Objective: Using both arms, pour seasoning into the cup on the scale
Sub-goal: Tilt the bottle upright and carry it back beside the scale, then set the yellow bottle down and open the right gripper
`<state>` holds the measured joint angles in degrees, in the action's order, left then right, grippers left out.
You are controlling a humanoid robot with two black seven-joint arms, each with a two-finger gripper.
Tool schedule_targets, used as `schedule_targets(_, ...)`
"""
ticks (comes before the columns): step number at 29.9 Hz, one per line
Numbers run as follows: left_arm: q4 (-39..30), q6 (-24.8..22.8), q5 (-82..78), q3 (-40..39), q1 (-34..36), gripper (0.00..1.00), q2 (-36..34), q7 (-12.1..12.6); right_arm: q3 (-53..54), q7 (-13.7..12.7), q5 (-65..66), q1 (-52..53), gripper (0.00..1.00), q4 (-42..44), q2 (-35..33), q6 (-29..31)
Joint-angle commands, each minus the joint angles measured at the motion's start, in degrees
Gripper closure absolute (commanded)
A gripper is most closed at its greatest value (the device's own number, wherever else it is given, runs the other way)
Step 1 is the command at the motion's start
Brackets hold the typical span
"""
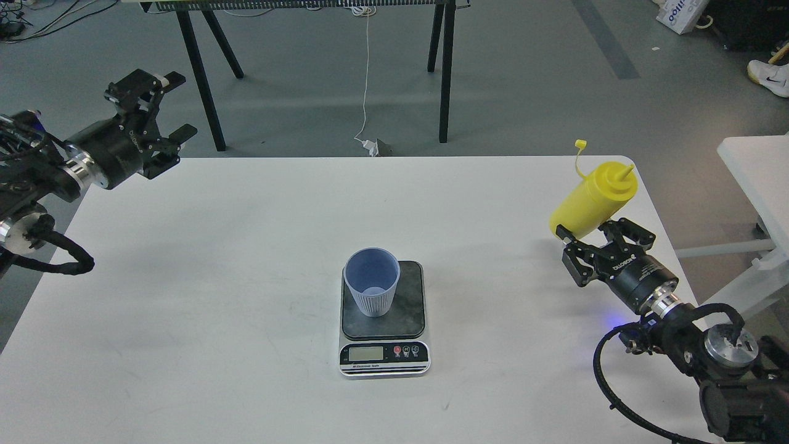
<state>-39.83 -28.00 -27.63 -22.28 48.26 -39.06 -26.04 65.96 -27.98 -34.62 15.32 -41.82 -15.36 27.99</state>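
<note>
Yellow plastic squeeze bottle point(593, 198) is clamped low and tilted in right gripper point(585, 237), well right of ribbed light-blue cup point(372, 282) on grey scale point(383, 317); left gripper point(165, 110) spread wide, empty; low grip risks slip or missed pour

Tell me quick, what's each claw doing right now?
Left claw: open, holding nothing, raised past the table's far left corner.
Right claw: closed on the tilted yellow seasoning bottle.
</note>
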Motion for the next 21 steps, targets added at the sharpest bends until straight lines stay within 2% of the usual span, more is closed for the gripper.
schedule_targets(1, 0.0, 0.0, -0.1, 0.0, 0.0, 0.01, -0.1, 0.0, -0.2, 0.0, 0.2, -3.0, 0.94, -0.1, 2.3, 0.0)
schedule_targets(7, 0.0, 0.0, -0.1, 0.1, 0.0, 0.00, -0.1, 0.0, -0.4, 0.0, 0.3, -5.5, 0.93, -1.7, 2.8, 0.0)
schedule_targets(21, 0.0, 0.0, -0.1, 0.2, 0.0, 0.01, 0.0, 0.0, -3.0, 0.0, 0.5, -6.8, 0.69, -2.8, 1.8, 0.0)
